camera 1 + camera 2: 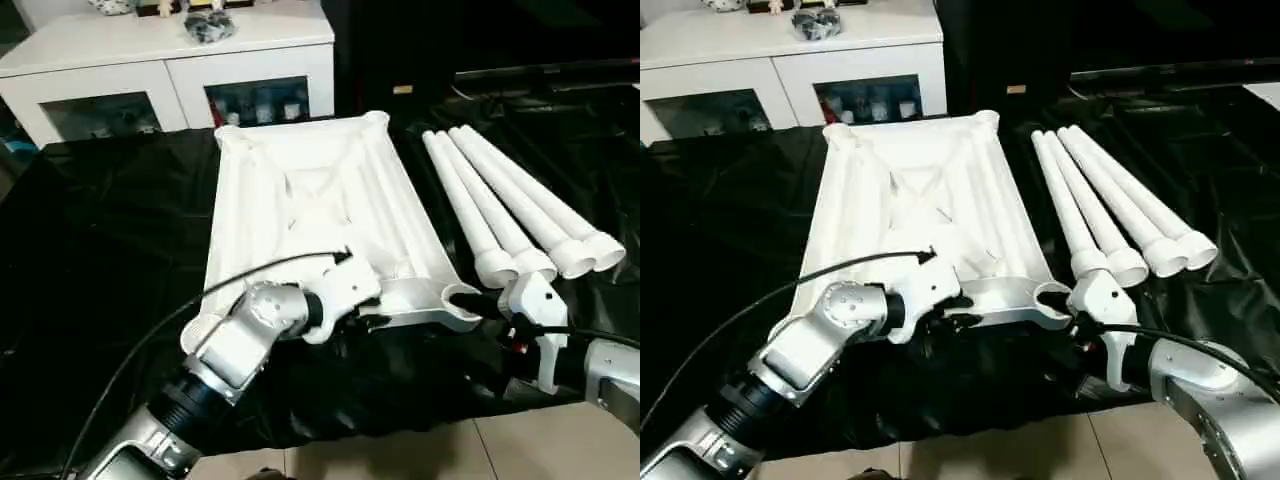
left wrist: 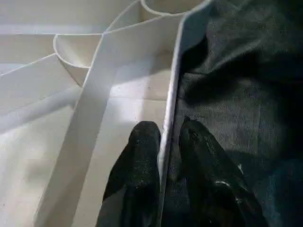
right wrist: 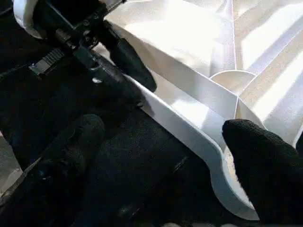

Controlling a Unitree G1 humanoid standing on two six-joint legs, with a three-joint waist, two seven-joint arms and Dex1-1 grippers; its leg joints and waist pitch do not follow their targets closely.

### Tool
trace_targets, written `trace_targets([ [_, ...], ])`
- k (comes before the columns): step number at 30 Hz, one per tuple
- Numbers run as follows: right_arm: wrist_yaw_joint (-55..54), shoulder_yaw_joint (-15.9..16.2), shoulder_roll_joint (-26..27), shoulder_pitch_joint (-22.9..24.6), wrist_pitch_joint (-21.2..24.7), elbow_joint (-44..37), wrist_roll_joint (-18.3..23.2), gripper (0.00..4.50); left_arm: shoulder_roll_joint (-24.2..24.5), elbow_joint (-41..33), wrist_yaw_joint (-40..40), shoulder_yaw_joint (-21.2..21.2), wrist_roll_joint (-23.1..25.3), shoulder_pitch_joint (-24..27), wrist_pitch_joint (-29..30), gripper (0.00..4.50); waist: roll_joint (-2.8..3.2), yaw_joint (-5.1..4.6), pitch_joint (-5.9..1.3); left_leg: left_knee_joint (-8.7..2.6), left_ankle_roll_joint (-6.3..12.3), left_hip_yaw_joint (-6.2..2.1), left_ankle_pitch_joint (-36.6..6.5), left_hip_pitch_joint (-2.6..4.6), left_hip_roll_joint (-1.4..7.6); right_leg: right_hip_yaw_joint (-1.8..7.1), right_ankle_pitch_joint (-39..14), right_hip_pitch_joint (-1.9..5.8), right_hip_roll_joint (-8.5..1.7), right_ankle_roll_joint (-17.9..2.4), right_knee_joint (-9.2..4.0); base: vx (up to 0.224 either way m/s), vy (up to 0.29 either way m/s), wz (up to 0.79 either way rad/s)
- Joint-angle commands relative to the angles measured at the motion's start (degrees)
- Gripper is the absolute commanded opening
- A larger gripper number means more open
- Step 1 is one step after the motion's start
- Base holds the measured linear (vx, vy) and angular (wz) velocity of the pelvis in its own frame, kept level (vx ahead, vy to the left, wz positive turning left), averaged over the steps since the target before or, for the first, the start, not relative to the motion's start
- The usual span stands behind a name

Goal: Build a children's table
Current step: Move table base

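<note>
Left claw (image 2: 163,142) pinches table top (image 1: 320,190) near rim; legs (image 1: 520,215) right.

A black cloth (image 1: 110,240) lies under and around the jaws. Well beyond them stands a white cabinet (image 1: 170,70) with glass doors, small objects (image 1: 208,22) on top

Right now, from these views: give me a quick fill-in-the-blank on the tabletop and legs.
1. The table top lies with its ribbed underside facing ____.
2. ____ white legs lie side by side on the black cloth.
3. The left gripper has one finger on each side of the top's near ____.

Missing: up; four; rim
</note>
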Motion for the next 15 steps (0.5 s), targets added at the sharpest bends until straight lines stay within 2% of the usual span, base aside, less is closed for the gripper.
trace_targets([
  [1, 0.60, 0.10, -0.69, 0.47, 0.51, -1.28, -0.11, 4.50, 0.50, 0.71, -1.78, -1.55, 0.62, -0.43, 0.05, 0.63, -0.99, -0.21, -2.57, -6.36, 2.33, -2.63, -14.86, 1.12, 5.53, 1.09, -9.42, 1.41, -2.65, -14.67, -3.86, 0.000, 0.000, 0.00],
  [3, 0.62, -0.01, -0.87, 0.72, 0.50, -1.31, -0.35, 4.50, 0.42, 1.20, -1.67, -1.66, 0.96, -0.60, -0.37, 0.43, -1.01, -0.17, -2.67, -6.30, 2.45, -2.63, -14.31, 1.08, 5.55, 1.10, -8.70, 1.53, -2.77, -14.85, -3.74, 0.000, 0.000, 0.00],
  [4, 0.62, -0.05, -0.96, 0.88, 0.47, -1.35, -0.44, 4.50, 0.14, 2.31, -1.11, -1.59, 1.45, -0.93, -0.97, 0.27, -0.82, -0.15, -2.71, -6.20, 2.97, -2.61, -13.23, 1.00, 5.53, 1.10, -7.67, 1.58, -2.77, -14.98, -3.67, 0.000, 0.000, 0.00],
  [8, 0.59, 0.02, -1.15, 1.26, 0.56, -1.70, -0.31, 4.50, -0.09, 4.14, -0.99, -1.59, 2.08, -1.44, -1.77, 0.04, -0.74, -0.07, -2.82, -6.03, 4.28, -2.53, -11.30, 0.94, 5.56, 1.05, -6.40, 1.68, -2.84, -15.48, -3.61, 0.000, 0.000, 0.00],
  [11, 0.62, 0.07, -1.20, 1.32, 0.59, -1.73, -0.22, 4.50, 0.04, 4.41, -1.44, -1.66, 2.17, -1.51, -1.80, 0.04, -0.73, -0.22, -2.77, -6.10, 4.53, -2.58, -11.53, 0.77, 5.56, 0.99, -6.84, 1.77, -2.88, -15.52, -3.60, 0.000, 0.000, 0.00],
  [15, 0.66, 0.27, -1.13, 1.47, 0.68, -2.03, -0.24, 4.50, 1.10, 3.46, -2.64, -1.55, 2.61, -1.02, -0.47, 0.04, -0.69, -0.39, -2.75, -6.15, 4.20, -2.50, -12.95, 1.01, 5.54, 1.05, -9.44, 1.57, -2.89, -15.19, -3.88, 0.000, 0.000, 0.00],
])
